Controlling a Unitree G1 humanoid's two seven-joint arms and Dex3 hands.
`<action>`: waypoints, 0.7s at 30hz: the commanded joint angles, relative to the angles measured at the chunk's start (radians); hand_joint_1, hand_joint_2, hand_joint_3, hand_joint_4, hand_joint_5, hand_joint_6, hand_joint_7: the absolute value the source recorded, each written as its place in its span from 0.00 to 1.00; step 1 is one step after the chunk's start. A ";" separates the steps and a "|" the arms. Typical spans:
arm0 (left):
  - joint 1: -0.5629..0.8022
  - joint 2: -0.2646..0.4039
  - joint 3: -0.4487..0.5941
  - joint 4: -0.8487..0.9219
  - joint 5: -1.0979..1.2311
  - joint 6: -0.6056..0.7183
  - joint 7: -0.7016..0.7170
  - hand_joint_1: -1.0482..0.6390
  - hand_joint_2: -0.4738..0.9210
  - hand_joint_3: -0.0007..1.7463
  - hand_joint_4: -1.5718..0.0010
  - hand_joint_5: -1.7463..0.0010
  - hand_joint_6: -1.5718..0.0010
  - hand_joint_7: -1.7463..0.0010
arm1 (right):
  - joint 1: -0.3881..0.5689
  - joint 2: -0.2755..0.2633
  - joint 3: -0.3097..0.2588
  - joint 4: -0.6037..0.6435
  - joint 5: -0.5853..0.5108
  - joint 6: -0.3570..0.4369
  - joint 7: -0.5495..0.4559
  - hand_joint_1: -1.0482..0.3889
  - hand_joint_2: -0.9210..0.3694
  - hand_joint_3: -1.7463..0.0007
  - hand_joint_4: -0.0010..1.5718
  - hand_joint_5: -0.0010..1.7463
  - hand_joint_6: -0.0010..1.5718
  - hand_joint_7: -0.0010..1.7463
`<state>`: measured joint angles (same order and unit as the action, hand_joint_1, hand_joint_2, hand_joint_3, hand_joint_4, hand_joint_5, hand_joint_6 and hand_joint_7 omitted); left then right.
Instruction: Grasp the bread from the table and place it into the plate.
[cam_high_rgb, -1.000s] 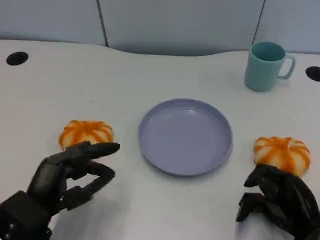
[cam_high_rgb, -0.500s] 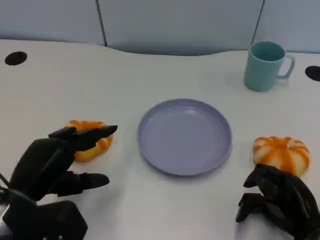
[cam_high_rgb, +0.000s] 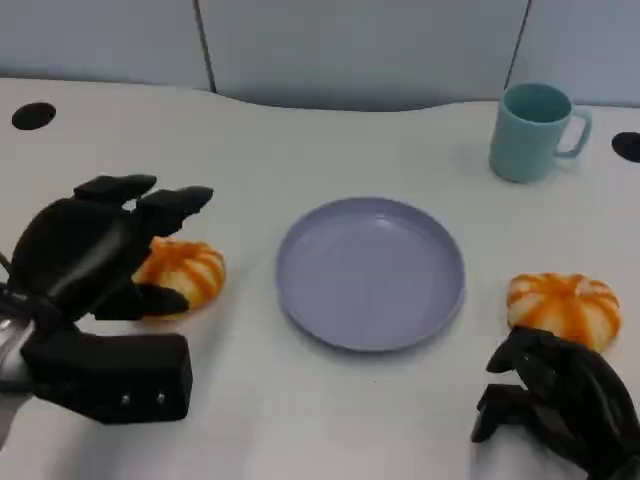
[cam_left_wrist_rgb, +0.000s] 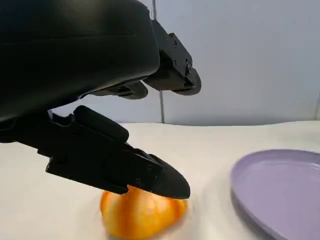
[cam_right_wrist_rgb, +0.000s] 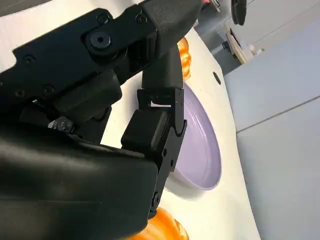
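Left hand (cam_high_rgb: 85, 250): fingers (cam_high_rgb: 175, 200) spread over the left bread (cam_high_rgb: 185, 275), holding nothing. Right hand (cam_high_rgb: 560, 400): fingers curled inward, empty, beside the right bread (cam_high_rgb: 565, 308). Purple plate (cam_high_rgb: 370, 272), bench (cam_high_rgb: 300, 150) centre: empty. Teal mug (cam_high_rgb: 530, 132): far right corner.

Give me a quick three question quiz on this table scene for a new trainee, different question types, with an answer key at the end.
1. True or false: the round lavender plastic plate already has bread on it.
2. Multiple choice: the left hand is (A) resting inside the plate, (B) open over the orange-striped bread bun on the plate's left, fingers spread above it, (C) holding the teal plastic mug.
3. Fill in: the right hand sits just in front of the second orange-striped ____.

Key: 1 false. 2 B. 3 bun.
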<state>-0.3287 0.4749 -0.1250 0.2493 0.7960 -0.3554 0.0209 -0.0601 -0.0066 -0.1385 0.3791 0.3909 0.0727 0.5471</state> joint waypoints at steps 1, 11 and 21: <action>-0.080 0.037 -0.068 0.069 0.031 0.075 -0.077 0.21 1.00 0.01 0.90 0.96 0.82 1.00 | 0.012 -0.004 -0.006 -0.021 0.011 0.012 -0.007 0.13 0.11 1.00 0.89 0.49 0.74 0.53; -0.231 0.042 -0.203 0.243 0.046 0.166 -0.183 0.20 1.00 0.00 0.96 0.99 0.89 1.00 | 0.027 0.000 0.001 -0.052 0.006 0.020 -0.019 0.12 0.11 1.00 0.90 0.50 0.74 0.54; -0.425 -0.084 -0.314 0.603 0.052 0.237 -0.183 0.23 0.96 0.00 0.94 0.99 0.88 1.00 | 0.040 0.005 -0.002 -0.060 0.013 0.013 -0.015 0.11 0.11 1.00 0.90 0.50 0.75 0.53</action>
<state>-0.6771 0.4279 -0.4029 0.7351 0.8410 -0.1340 -0.1674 -0.0287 0.0052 -0.1314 0.3264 0.3936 0.0902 0.5333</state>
